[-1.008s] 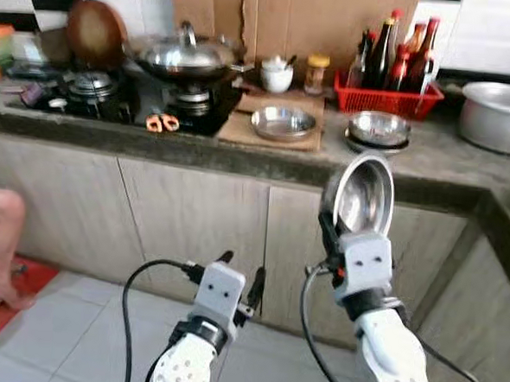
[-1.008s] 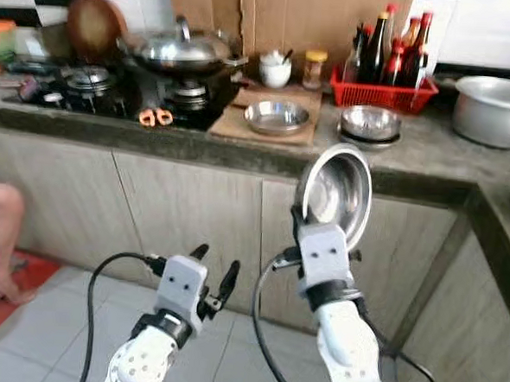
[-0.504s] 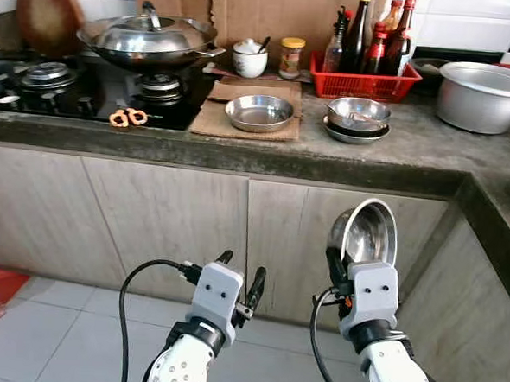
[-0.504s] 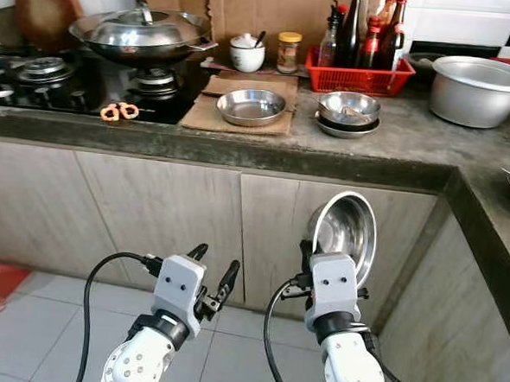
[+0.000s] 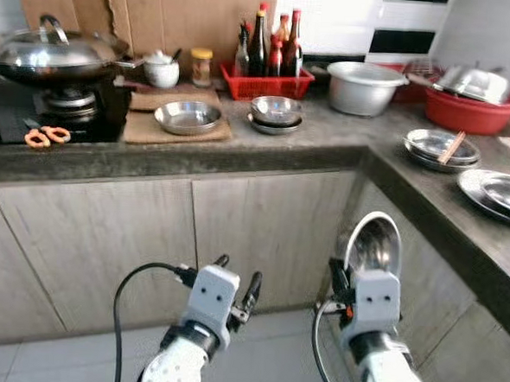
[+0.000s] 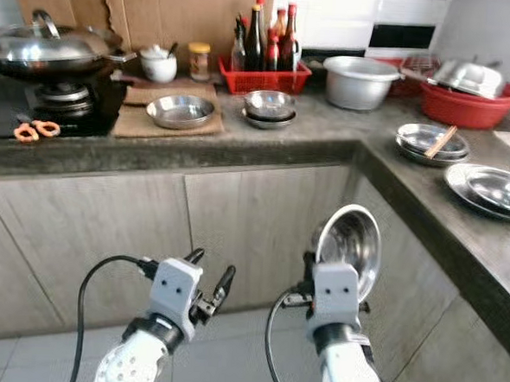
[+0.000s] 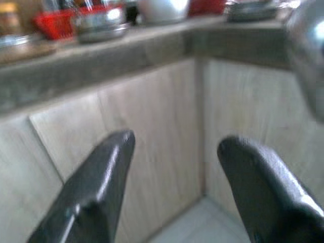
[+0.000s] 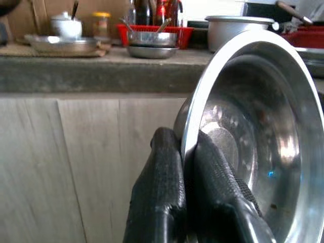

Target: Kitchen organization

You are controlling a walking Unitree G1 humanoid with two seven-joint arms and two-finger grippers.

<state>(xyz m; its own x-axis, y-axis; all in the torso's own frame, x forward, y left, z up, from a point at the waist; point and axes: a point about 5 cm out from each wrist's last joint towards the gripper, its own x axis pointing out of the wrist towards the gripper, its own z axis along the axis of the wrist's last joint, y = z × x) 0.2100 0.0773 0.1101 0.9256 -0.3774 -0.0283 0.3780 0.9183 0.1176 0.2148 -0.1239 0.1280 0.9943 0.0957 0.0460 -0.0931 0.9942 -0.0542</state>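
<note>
right gripper jaws pinching steel bowl rim, not yet placed | left gripper jaws spread, empty | worktop dishes unsorted | early stage

The camera swung right along the bench, bringing its corner, a red basin and stacked plates into sight; the stove slid left.

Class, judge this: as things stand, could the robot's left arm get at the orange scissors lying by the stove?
Probably not yet. The left gripper, jaws open and empty, hangs before the cabinet doors, about level with the countertop where the orange scissors lie. Nothing blocks them; the arm must move closer first.
</note>
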